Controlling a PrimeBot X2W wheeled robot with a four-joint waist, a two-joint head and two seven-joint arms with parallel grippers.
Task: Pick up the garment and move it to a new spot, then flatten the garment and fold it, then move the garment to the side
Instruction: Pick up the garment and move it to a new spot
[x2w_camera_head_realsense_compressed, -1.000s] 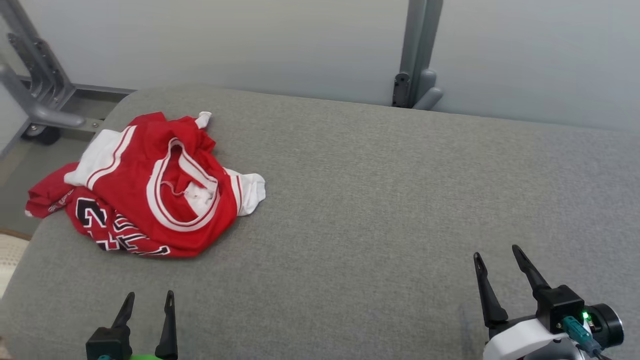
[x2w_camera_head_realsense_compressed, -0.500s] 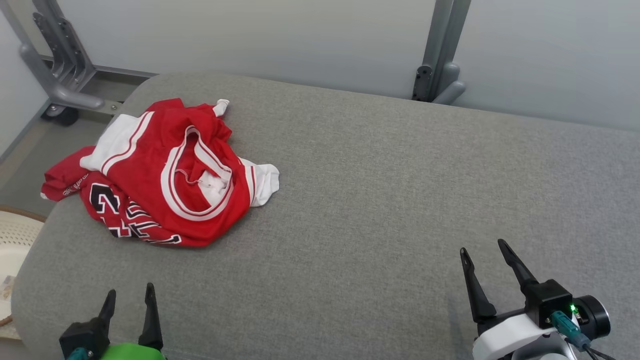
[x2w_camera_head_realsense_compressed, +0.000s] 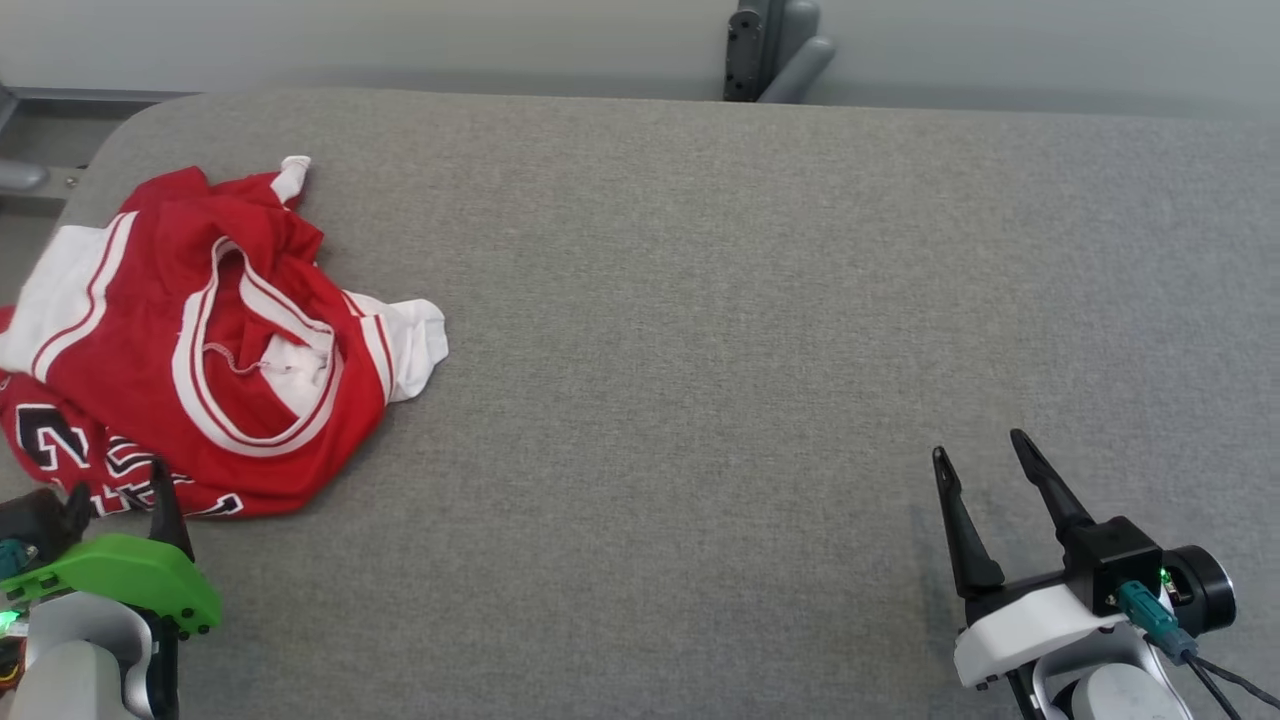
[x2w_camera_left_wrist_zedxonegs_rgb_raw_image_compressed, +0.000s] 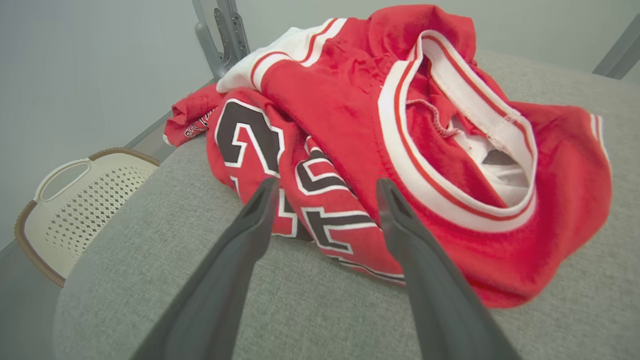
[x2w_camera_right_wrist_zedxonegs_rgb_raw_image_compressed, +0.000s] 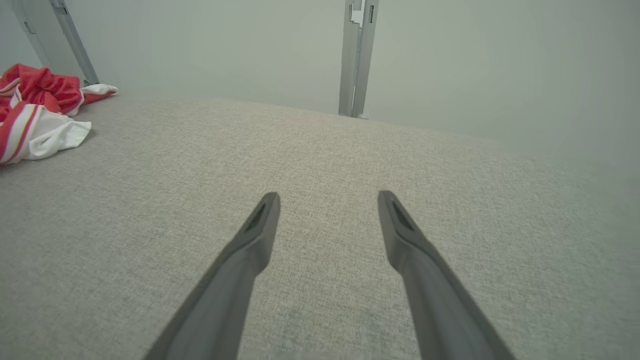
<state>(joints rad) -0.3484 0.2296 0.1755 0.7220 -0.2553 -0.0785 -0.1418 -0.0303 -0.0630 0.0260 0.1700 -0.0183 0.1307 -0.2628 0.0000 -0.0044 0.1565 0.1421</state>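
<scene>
Red and white, the crumpled garment (x2w_camera_head_realsense_compressed: 200, 340) lies heaped at the left end of the grey fabric-covered counter (x2w_camera_head_realsense_compressed: 700, 350). Its collar ring is uppermost, black numerals show on its near side, and one part hangs over the left edge. The left hand (x2w_camera_left_wrist_zedxonegs_rgb_raw_image_compressed: 326, 185) is open, fingers spread at the garment's near edge by the numerals; contact cannot be told. The right hand (x2w_camera_head_realsense_compressed: 980, 447) is open and empty above bare fabric, well apart from the garment. A pale perforated basket (x2w_camera_left_wrist_zedxonegs_rgb_raw_image_compressed: 75, 200) stands lower, beside the counter's left end.
</scene>
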